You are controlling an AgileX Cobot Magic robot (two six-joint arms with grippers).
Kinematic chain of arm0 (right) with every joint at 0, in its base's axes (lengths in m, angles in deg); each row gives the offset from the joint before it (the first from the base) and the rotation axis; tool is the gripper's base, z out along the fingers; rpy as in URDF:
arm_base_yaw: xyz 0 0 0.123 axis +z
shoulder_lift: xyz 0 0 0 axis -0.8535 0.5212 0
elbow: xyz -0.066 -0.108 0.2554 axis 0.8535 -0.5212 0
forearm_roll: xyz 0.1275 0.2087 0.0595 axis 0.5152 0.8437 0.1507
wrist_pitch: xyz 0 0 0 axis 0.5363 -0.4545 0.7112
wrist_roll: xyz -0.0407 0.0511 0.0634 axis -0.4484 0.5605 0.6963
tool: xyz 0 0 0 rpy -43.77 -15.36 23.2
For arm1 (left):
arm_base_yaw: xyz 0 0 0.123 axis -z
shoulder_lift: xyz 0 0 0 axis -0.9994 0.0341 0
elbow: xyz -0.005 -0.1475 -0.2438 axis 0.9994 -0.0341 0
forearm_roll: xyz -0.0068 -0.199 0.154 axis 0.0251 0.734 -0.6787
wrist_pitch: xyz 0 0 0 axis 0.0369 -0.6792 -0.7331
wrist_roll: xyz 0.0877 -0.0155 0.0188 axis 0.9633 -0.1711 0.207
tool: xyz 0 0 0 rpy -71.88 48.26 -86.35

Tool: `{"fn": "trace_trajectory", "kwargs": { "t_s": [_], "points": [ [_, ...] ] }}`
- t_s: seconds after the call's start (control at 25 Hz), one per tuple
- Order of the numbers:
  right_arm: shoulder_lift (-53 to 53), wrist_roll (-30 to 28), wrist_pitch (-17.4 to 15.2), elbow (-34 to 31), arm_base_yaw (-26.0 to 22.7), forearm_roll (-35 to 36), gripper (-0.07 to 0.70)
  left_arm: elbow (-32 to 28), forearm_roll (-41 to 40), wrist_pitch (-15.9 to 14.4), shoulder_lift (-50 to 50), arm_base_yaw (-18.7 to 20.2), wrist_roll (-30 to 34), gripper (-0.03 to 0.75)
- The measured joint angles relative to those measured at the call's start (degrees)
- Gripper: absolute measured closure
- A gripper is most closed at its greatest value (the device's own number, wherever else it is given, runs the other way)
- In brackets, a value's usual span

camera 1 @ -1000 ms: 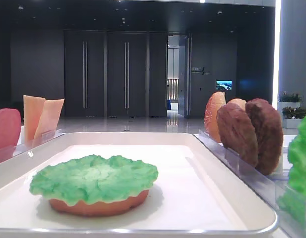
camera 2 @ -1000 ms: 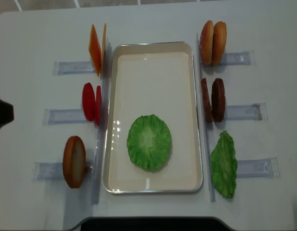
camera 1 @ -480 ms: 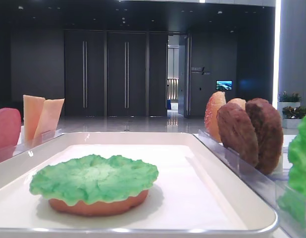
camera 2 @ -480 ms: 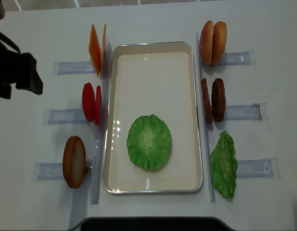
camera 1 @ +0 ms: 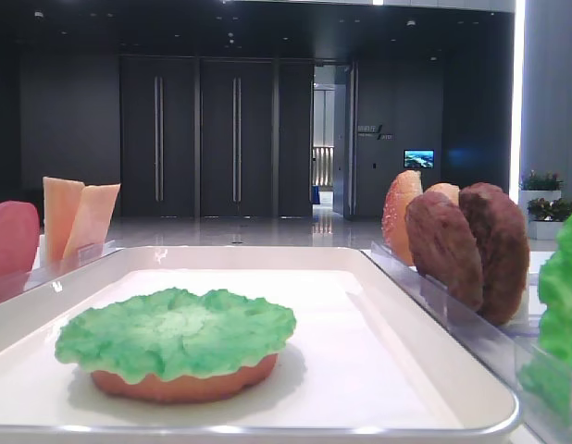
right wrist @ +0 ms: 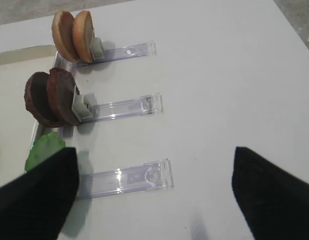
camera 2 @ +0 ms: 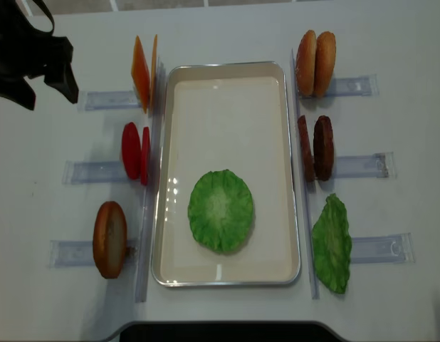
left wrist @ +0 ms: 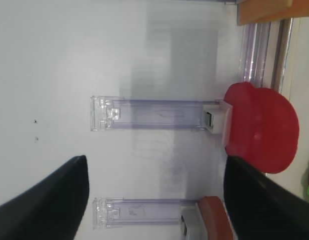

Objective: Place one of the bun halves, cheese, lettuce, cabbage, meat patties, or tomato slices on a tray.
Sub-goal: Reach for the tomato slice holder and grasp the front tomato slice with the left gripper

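Dark panelled doors and a dim hall stand behind the white bench (camera 2: 227, 28), seen low across the tray (camera 2: 227, 85). That tray lies in the middle of the bench, and toward its near end a lettuce leaf (camera 2: 221, 210) rests flat on an orange-tan bun half (camera 1: 184, 384).

Left of the tray, clear holders (camera 2: 88, 171) carry upright pieces: the cheese (camera 2: 144, 71) slices at the far end, the tomato slices (camera 2: 134, 152) in the middle, another bun half (camera 2: 110, 239) nearest. On the right stand two bun halves (camera 2: 315, 63) side by side, then the meat patties (camera 2: 317, 147), then a second green leaf (camera 2: 332, 244) leaning by the tray's rim.

The left pincer (camera 2: 45, 75) hangs over the far-left corner of the bench, close to the outer end of the cheese holder. Its wrist view shows its fingers (left wrist: 49, 200) spread wide with bare bench and a holder between them, nothing gripped, and the tomato slices off to one side. The right pincer (right wrist: 154, 200) does not appear in the overhead view; in its own view its dark fingers (right wrist: 34, 200) stand far apart over the bench near the lowest right-hand holder, released as far as I can judge from so close a crop.
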Motion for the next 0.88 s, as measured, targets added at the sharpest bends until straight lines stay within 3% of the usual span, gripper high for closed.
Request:
{"fn": "trace_trajectory", "kwargs": {
  "t_s": [0.4, 0.64, 0.88],
  "points": [
    [0.0, 0.0, 0.0, 0.0, 0.0, 0.0, 0.041, 0.49, 2.47, -0.12, 0.55, 1.38, 0.33, 0.073],
    [0.0, 0.0, 0.0, 0.0, 0.0, 0.0, 0.041, 0.49, 0.74, -0.12, 0.55, 10.46, -4.6, 0.073],
    [0.0, 0.0, 0.0, 0.0, 0.0, 0.0, 0.041, 0.49, -4.68, -0.12, 0.55, 20.89, -17.1, 0.073]
  ]
}}
